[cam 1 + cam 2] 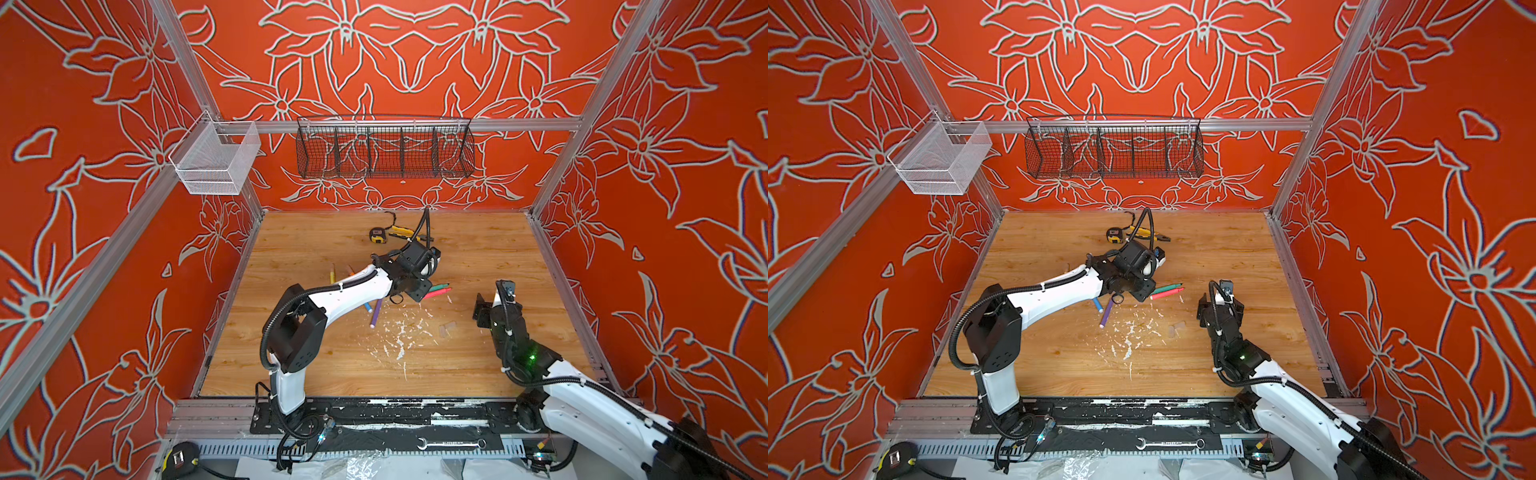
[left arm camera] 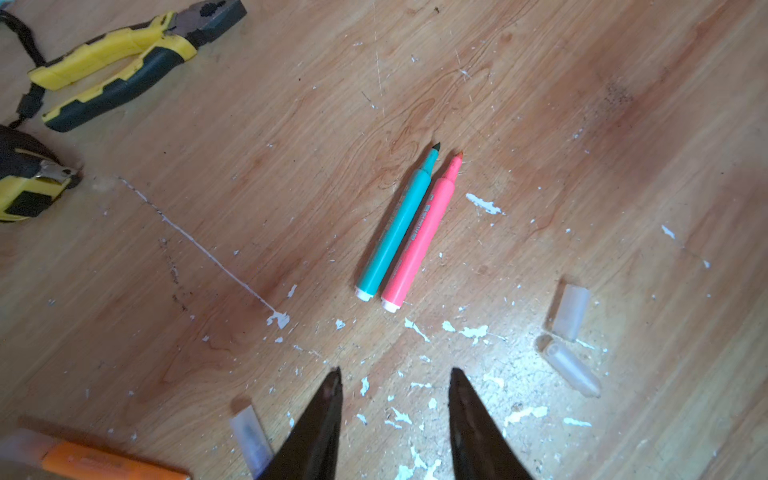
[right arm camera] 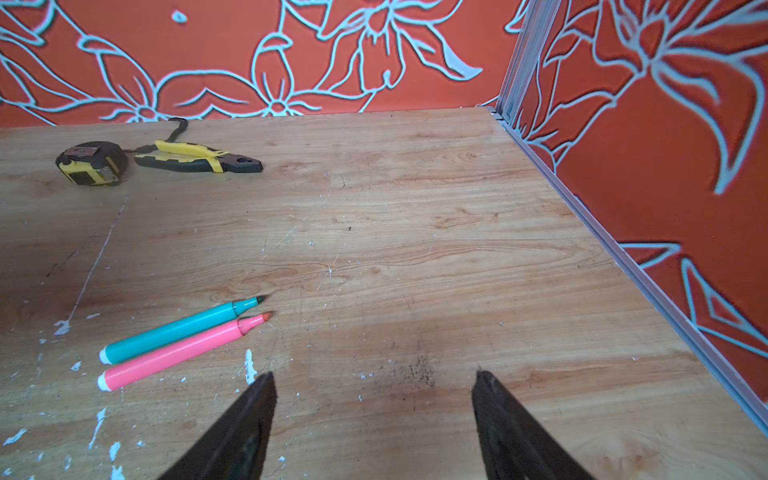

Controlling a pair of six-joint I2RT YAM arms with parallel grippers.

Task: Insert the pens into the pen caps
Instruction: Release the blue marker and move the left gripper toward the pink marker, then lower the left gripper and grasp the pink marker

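Left pincer [image 2: 395,372] hangs open, empty, near the green pen [image 2: 399,226], likely lining up a pick; right pincer [image 3: 375,374] open.

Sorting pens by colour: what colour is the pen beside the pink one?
Teal green; that pen shows best in the left wrist view.

At the back middle of the bench [image 1: 498,249]: tape measure [image 1: 377,235], with pliers [image 1: 402,231] just to its right. Nearer the centre, a pair of pens [image 2: 417,245] side by side and touching, tips toward the right, near the left pincer [image 2: 395,378] on its right. Left of those, in front of the left arm, a second pair of pens [image 1: 376,313]. Behind that arm, further pens [image 1: 332,274]. In front of the touching pair and slightly right, two pen caps [image 2: 572,311] close together. Above the bench's right part, well apart from all these, the right pincer [image 3: 374,382].
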